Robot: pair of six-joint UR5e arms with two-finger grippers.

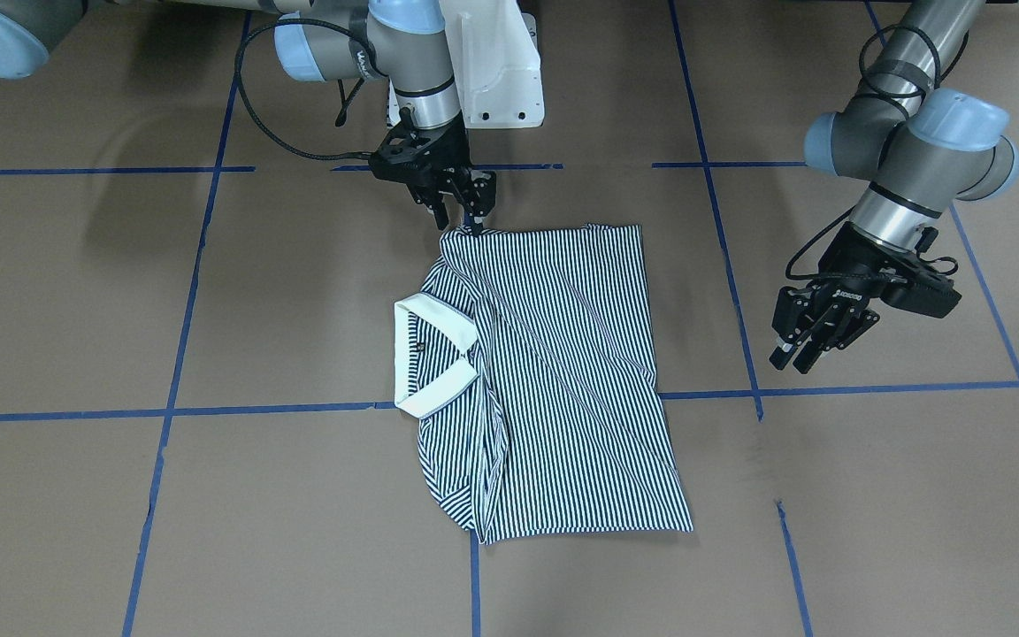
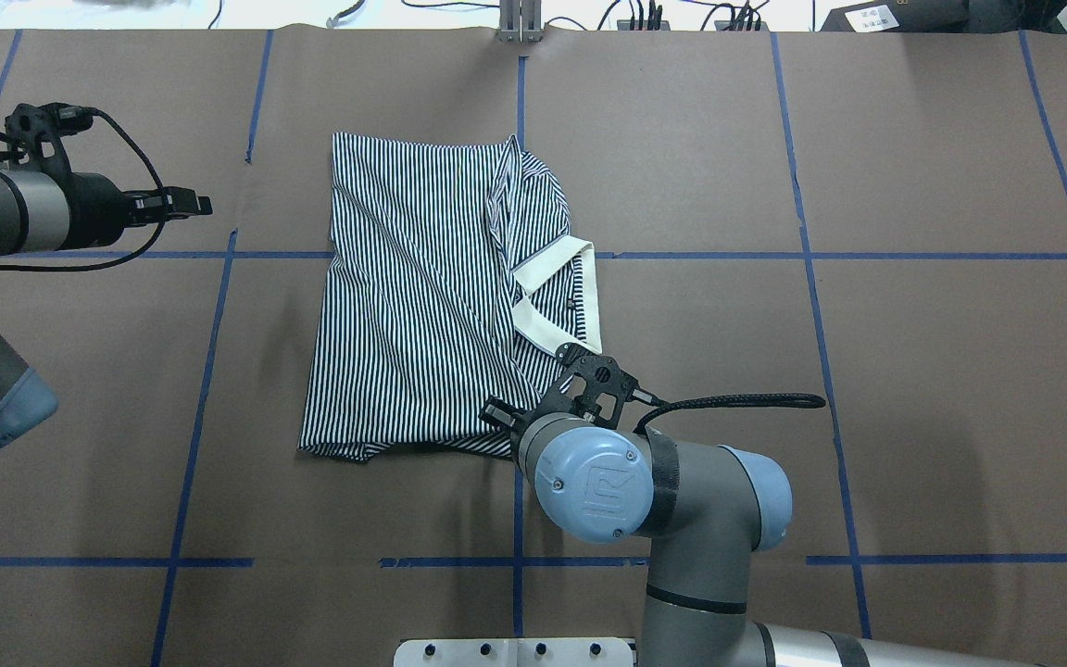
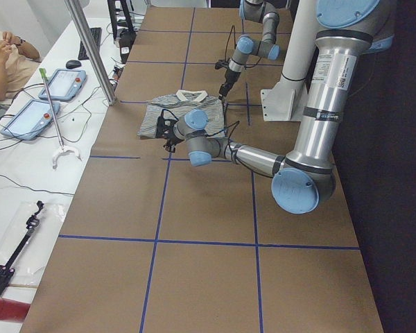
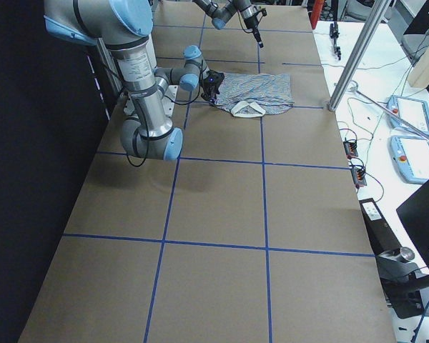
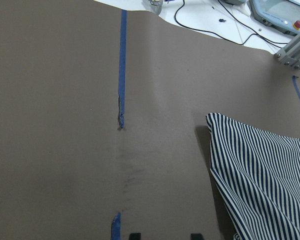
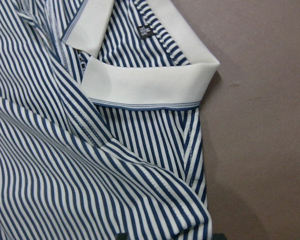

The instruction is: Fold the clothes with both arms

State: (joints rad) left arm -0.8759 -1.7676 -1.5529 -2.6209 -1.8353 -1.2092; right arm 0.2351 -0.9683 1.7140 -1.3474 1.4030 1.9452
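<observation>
The striped polo shirt (image 1: 554,372) lies flat on the table with its sides folded in and its cream collar (image 1: 430,354) toward the robot's right. It also shows in the overhead view (image 2: 422,296). My right gripper (image 1: 463,219) is down at the shirt's near corner by the collar, opening at the fabric edge, which rises to its fingers. The right wrist view shows the collar (image 6: 145,82) and that corner (image 6: 195,215) close up. My left gripper (image 1: 806,354) hangs open and empty above the table, off the shirt's hem side; its fingertips (image 5: 135,235) are apart.
Brown table covering (image 2: 867,371) with blue tape grid lines (image 2: 802,255). The white pedestal base (image 1: 496,71) stands behind the right gripper. Tablets and cables (image 3: 48,97) lie on the side bench beyond the far table edge.
</observation>
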